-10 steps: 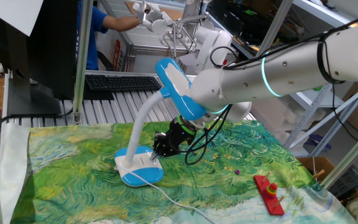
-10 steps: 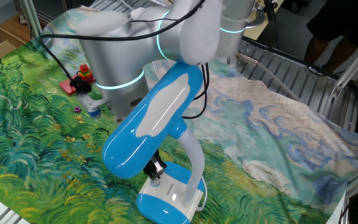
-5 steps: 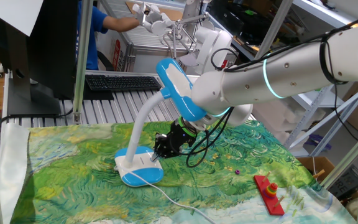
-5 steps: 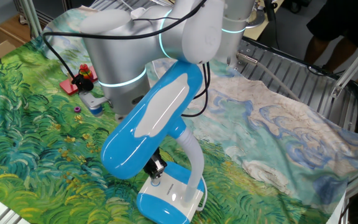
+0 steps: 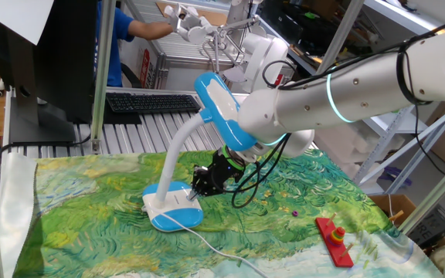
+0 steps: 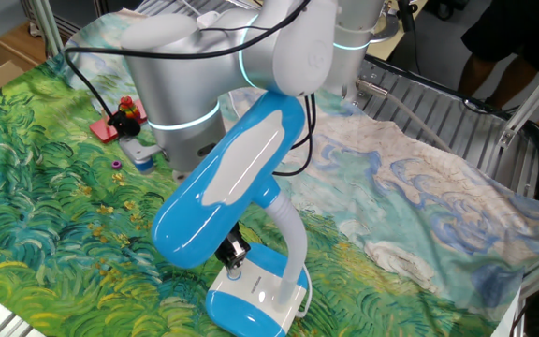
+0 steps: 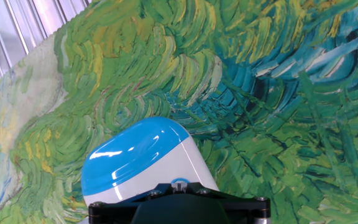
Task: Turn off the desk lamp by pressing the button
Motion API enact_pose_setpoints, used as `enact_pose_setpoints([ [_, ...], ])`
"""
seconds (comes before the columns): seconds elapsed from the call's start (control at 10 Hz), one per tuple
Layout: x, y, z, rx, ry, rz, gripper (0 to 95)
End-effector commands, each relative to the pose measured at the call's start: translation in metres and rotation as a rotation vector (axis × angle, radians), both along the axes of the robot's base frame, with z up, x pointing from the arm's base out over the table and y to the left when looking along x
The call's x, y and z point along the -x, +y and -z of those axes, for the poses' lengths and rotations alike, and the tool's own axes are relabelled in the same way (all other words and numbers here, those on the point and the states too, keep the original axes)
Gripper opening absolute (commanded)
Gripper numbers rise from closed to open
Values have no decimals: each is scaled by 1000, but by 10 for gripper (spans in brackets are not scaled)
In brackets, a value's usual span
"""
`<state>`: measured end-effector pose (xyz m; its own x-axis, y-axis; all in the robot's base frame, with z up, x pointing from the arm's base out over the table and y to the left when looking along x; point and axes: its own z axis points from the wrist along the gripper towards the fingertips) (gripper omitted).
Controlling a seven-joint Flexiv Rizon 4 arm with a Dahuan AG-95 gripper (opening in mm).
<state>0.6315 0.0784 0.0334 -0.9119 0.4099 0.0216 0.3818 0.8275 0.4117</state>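
Note:
The desk lamp stands on the painted cloth. Its light-blue and white base [image 5: 172, 208] is left of centre, with the white gooseneck [image 5: 178, 147] and blue head [image 5: 222, 108] above. My gripper [image 5: 199, 184] reaches under the head, down to the base's white top plate [image 6: 260, 285]. In the other fixed view the gripper [image 6: 234, 253] is just above the plate. In the hand view the button [image 7: 179, 184], a small mark with a blue ring, lies right at my gripper's tip [image 7: 179, 188]. The fingertips show as one narrow tip with no gap.
A red toy block [image 5: 333, 235] lies on the cloth at the right and also shows in the other fixed view [image 6: 120, 117]. The lamp's white cable [image 5: 215, 251] runs toward the front edge. A keyboard [image 5: 153, 102] and a person stand behind the table.
The arm shifted slightly between one second and half a second ago. Since then nothing has moved; the gripper tip stays at the lamp base.

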Motion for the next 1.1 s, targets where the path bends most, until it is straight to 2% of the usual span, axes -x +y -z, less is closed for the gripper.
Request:
enact_pose_setpoints([
  [0.1,-2,9,22,2,-7,5,0],
  [0.8,-1,7,17,-4,-6,4,0],
  [1.1,-2,8,18,-10,-7,3,0],
])
